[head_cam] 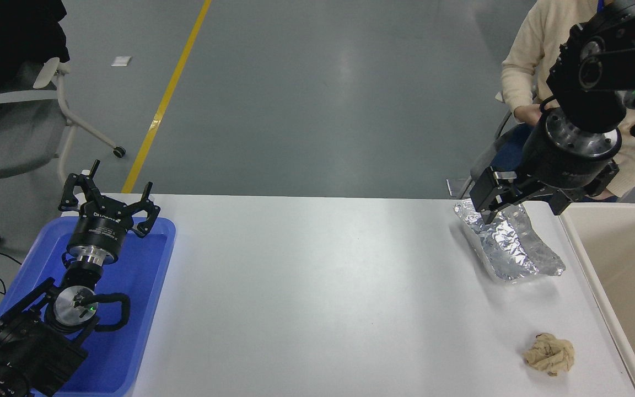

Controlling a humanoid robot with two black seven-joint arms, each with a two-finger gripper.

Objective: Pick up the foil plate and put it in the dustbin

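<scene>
The crinkled, shiny silver aluminium-foil plate (507,245), roughly oblong with raised bent edges, lies on the white table (317,298) near its far right corner, its long side running from the far left to the near right. Just to its right stands the large beige plastic rectangular dustbin (620,286) with a thick rounded rim and smooth plain walls; the plate's near-right end comes close to the bin's left rim but a strip of bare table shows between them.

The right arm comes in from the upper right edge and bends down over the far end of the plate. Its black tool (488,212) hangs at the plate's far-left end, in front of the foil there. Its fingers are apart, not gripping the foil edge.

A small crumpled tan paper ball (549,354) sits on the table nearer the camera, well apart from the plate and close to the bin's left wall.

At the lower left, the left arm is parked over a shallow blue plastic tray (146,309) that rests on the table's left edge. Its black tool (109,207) points away from the camera, fingers spread wide apart and holding nothing.

A person in a cream sweater (532,60) sits at the far right, beyond the table, partly hidden by the right arm. A grey office chair (31,132) stands on the grey floor at the far left, beside a yellow floor line (166,99).
</scene>
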